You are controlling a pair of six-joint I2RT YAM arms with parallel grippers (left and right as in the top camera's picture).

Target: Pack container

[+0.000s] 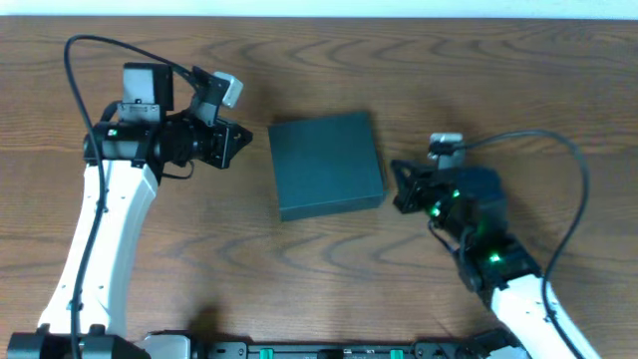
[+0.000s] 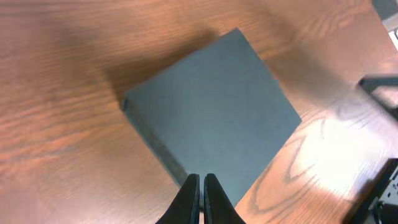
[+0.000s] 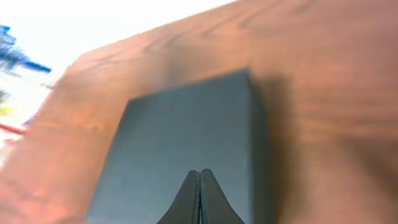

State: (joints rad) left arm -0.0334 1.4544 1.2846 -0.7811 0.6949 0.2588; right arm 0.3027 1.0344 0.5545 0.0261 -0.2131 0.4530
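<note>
The container (image 1: 326, 164) is a dark teal square box lying shut in the middle of the wooden table. It also shows in the left wrist view (image 2: 214, 112) and the right wrist view (image 3: 186, 143). My left gripper (image 1: 242, 139) is shut and empty, just left of the box's top left corner; in its own view (image 2: 200, 180) the fingertips hang over the box's near edge. My right gripper (image 1: 398, 184) is shut and empty, just right of the box; in its own view (image 3: 199, 175) the fingertips point at the lid.
The wooden table (image 1: 329, 60) ends at a pale strip along the far edge. Black cables loop from both arms. The right arm's dark body (image 2: 382, 186) shows at the right edge of the left wrist view.
</note>
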